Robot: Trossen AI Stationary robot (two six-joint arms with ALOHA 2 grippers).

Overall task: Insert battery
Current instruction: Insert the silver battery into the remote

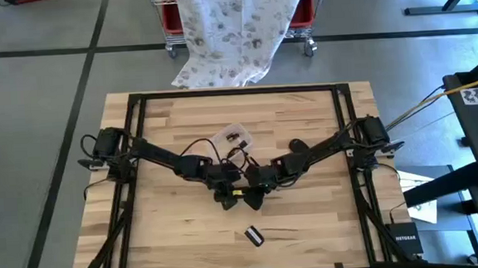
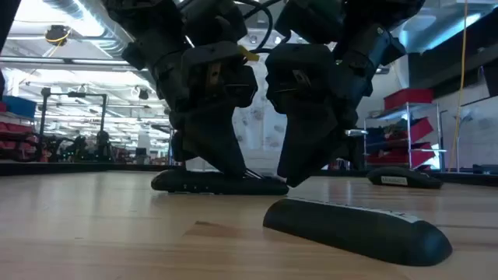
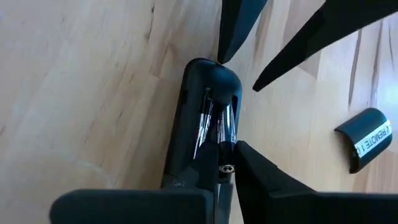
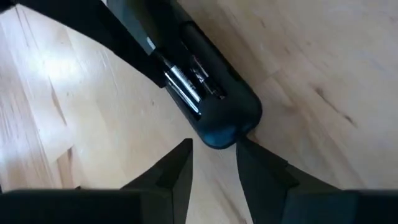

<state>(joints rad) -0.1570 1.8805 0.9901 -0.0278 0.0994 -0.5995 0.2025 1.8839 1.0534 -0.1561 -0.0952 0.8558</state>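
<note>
Both arms reach in from the sides of the wooden counter (image 1: 187, 229) and meet near its middle, where a black remote control (image 3: 202, 124) lies flat with its battery bay facing up. In the left wrist view the bay is uncovered and two cylindrical batteries (image 3: 214, 121) sit side by side inside it, glinting along their length. The left pincer's fingers are at a battery in the open bay, and part of the remote disappears under the wrist, so that contact is mostly hidden. The right pincer (image 4: 214, 158) stands just off the rounded end of the remote, its two fingers (image 4: 174, 171) parted and holding nothing, with bare wood showing between them; the remote's end lies very near the tips, and whether it touches them cannot be told. In the low view both pincers come down steeply onto the remote, which rests on the counter behind a dark curved battery cover (image 2: 358, 229) lying in the foreground. From above, that cover (image 1: 253, 235) sits alone toward the near edge, well apart from the pincers. A clear plastic box (image 1: 233, 138) lies on the counter just beyond the arms.
</note>
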